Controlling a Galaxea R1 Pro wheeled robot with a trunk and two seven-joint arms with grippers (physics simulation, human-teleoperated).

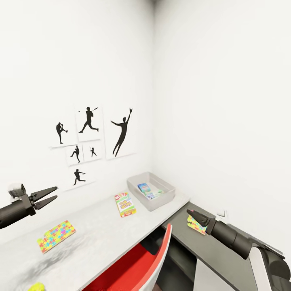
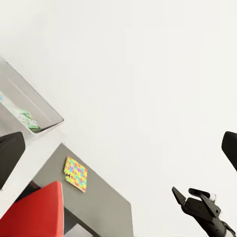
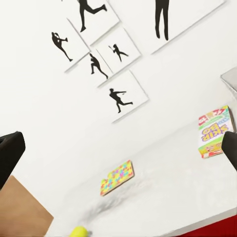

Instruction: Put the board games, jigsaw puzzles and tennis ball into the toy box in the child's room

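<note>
- standing in the corner of the room: pale grey tabletop, running along the wall with the silhouette prints and joining a dark grey cabinet top along the other wall.
- toy box: light grey bin at the far corner end of the tabletop; holds a blue game box and a green-white game box, lying flat side by side.
- board game, orange-yellow with a red band at its top: flat on the tabletop, just beside the toy box, outside it.
- jigsaw puzzle, first: flat on the tabletop, well apart from the toy box, below the left gripper in the head view.
- jigsaw puzzle, second: flat on the dark cabinet top, partly hidden behind the right gripper's tip.
- tennis ball: yellow-green, at the near end of the tabletop, cut by the frame edge.
- left gripper: raised above the tabletop, jaws parted, nothing between them.
- right gripper: raised in the air, well clear of the second puzzle; jaws wide open, nothing between them.
- red chair: back and seat tucked at the tabletop's edge.
- wall prints: black baseball-player silhouettes on white panels.
</note>
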